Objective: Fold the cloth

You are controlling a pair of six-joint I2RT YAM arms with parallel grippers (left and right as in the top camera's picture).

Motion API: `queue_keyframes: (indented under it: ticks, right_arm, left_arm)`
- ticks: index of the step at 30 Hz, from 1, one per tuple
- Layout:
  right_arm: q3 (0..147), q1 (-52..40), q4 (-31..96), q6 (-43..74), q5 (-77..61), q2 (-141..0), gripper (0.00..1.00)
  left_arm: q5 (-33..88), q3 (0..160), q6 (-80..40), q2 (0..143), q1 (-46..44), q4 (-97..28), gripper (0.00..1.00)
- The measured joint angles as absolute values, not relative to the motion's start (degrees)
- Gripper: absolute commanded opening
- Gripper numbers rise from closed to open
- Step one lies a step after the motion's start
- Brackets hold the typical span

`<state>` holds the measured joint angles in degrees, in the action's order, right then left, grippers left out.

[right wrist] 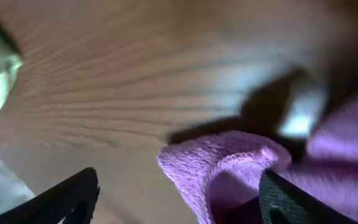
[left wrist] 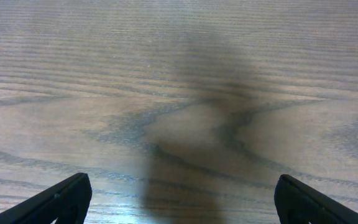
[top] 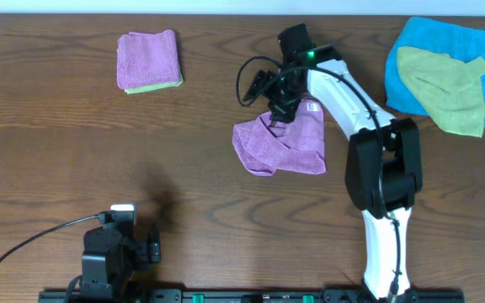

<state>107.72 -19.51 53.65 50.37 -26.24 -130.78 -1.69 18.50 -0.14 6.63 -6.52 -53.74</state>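
Note:
The purple-magenta cloth lies crumpled on the table near the middle, with a small white tag at its far right corner. My right gripper hovers over the cloth's far edge. In the right wrist view its fingers are wide open, and a raised fold of the cloth lies between them, closer to the right finger. My left gripper rests at the front left, far from the cloth. It is open over bare wood.
A folded stack of a purple cloth on a green one lies at the far left. A bright blue cloth with a yellow-green cloth on it lies at the far right. The table is dark wood.

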Motion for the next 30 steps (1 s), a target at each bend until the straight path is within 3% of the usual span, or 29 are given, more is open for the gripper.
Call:
queue_keyframes:
  ticks: [3,6,9,11,12,13,15,23,28,30]
  right_arm:
    - [107.72,-20.29,58.13,55.35,-23.24,-130.78,0.85]
    - [107.72,-20.51,59.55,57.95,-19.68,-130.78,0.74]
    - [107.72,-20.49,58.61,60.03,-16.53,-130.78,0.52]
    - [107.72,-20.49,57.1,61.04,-15.07,-130.78,0.3]
    - [107.72,-20.49,56.71,61.23,-14.5,-130.78,0.25]
    - [107.72,-20.49,56.42,61.45,-14.04,-130.78,0.25]
    - [107.72,-20.49,56.29,62.0,-12.91,-130.78,0.36]
    - [107.72,-20.53,56.36,62.15,-10.68,-130.78,0.4]
    - [107.61,-21.63,56.1,62.98,-9.3,-130.78,0.4]
    - [107.31,-22.37,55.37,63.18,-8.95,-130.78,0.32]
  left_arm:
    - [-1.69,18.48,-0.14,6.63,-6.52,-53.74,0.95]
    - [-1.69,18.48,-0.14,6.63,-6.52,-53.74,0.95]
    - [-1.69,18.5,-0.14,6.63,-6.52,-53.74,0.95]
    - [-1.69,18.5,-0.14,6.63,-6.52,-53.74,0.95]
    - [-1.69,18.5,-0.14,6.63,-6.52,-53.74,0.95]
    - [-1.69,18.5,-0.14,6.63,-6.52,-53.74,0.95]
    - [-1.69,18.5,-0.14,6.63,-6.52,-53.74,0.95]
    - [-1.69,18.5,-0.14,6.63,-6.52,-53.74,0.95]
    - [-1.69,18.5,-0.14,6.63,-6.52,-53.74,0.95]
    - [-1.69,18.5,-0.14,6.63,-6.52,-53.74,0.95]
